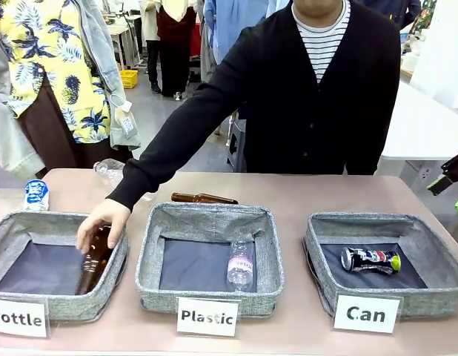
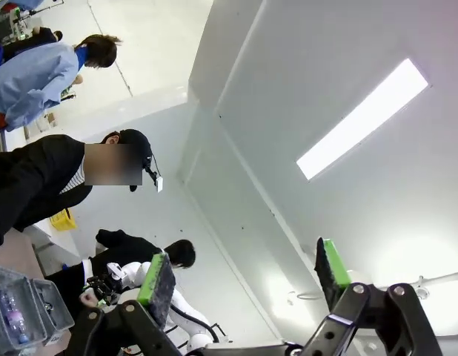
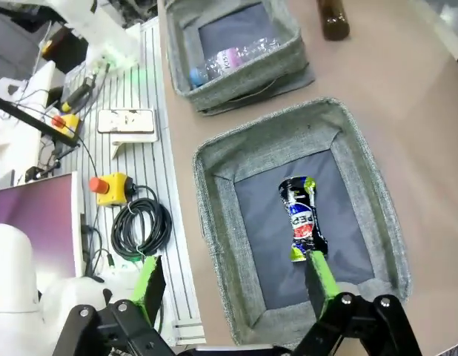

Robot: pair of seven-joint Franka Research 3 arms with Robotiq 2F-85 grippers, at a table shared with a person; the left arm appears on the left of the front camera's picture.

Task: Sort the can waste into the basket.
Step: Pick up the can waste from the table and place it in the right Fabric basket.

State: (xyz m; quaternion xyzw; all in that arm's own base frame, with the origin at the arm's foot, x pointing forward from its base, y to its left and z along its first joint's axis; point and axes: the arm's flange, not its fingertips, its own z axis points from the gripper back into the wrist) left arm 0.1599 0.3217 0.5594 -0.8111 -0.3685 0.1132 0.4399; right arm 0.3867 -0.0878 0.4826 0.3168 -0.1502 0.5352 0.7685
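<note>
The dented black can [image 1: 370,259] with blue, red and yellow print lies inside the grey basket [image 1: 362,222] signed "Can" at the right. The blue can [image 1: 36,194] stands on the table at the far left, behind the "Bottle" basket. My right gripper [image 3: 233,282] hangs open and empty above the Can basket [image 3: 214,222], with the dented can [image 3: 303,219] just beyond its right pad. One of its fingers [image 1: 450,175] shows at the right edge of the front view. My left gripper [image 2: 244,271] is open, empty and turned up toward the ceiling.
The person's hand [image 1: 103,221] lowers a brown bottle [image 1: 92,263] into the "Bottle" basket [image 1: 14,226]. A clear bottle [image 1: 240,263] lies in the "Plastic" basket [image 1: 210,219]. Another brown bottle [image 1: 203,198] and a clear bottle [image 1: 110,170] lie on the table behind.
</note>
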